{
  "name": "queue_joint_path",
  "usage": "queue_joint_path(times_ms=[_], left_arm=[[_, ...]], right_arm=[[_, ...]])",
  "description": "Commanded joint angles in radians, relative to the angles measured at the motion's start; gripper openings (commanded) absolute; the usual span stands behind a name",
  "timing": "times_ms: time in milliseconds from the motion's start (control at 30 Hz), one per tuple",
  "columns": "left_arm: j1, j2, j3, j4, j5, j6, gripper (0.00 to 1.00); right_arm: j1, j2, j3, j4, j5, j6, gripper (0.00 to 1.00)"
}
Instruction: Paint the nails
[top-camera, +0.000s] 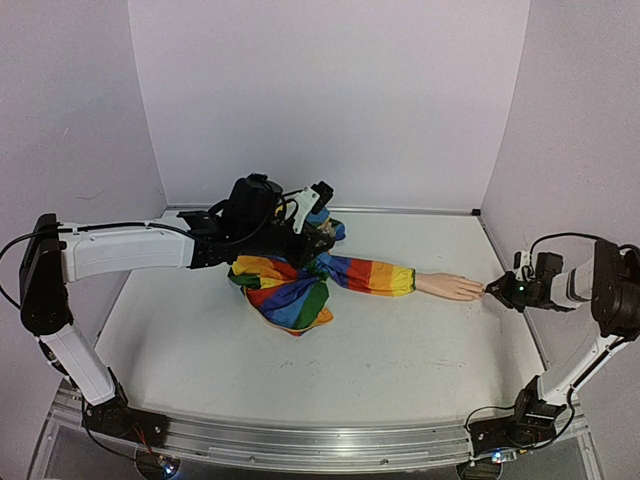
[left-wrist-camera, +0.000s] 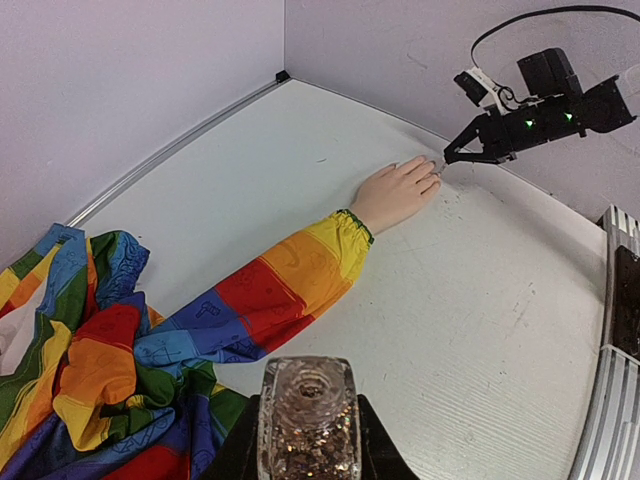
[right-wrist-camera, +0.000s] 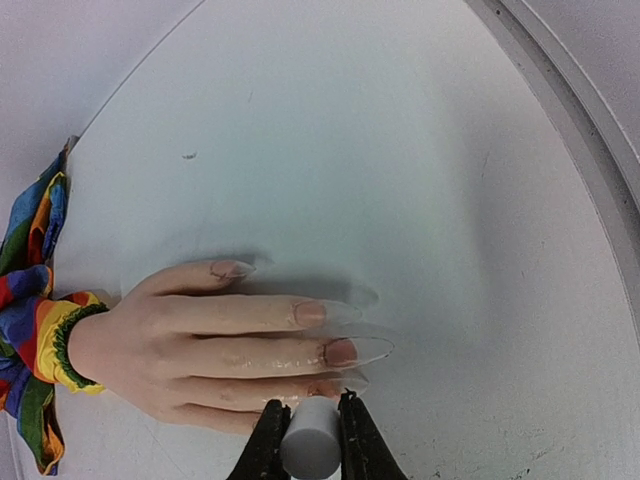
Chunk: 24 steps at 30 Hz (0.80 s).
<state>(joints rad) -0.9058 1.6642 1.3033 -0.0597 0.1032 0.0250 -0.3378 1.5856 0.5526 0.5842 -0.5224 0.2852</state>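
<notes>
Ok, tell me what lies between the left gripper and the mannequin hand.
The rainbow-striped sleeve, ending at the mannequin hand; top external view shows it.

text: none legible | labels: none | numbers: none

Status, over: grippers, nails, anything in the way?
Left gripper shut on glitter bottle. Right gripper shut on grey cap, at fingertips of mannequin hand. Nails exposed, hand flat on table. Nothing blocking.
</notes>
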Motion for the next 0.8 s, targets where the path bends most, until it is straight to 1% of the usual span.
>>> queue_joint_path(times_ms=[0, 767], left_arm=[[0.005, -0.006, 0.054, 0.054, 0.008, -0.004, 0.0], [0.005, -0.003, 0.056, 0.053, 0.009, -0.002, 0.0]], right_arm=[[-0.004, 0.004, 0.035, -0.001, -0.002, -0.001, 0.0], [-0.002, 0.005, 0.04, -0.016, 0.025, -0.003, 0.0]])
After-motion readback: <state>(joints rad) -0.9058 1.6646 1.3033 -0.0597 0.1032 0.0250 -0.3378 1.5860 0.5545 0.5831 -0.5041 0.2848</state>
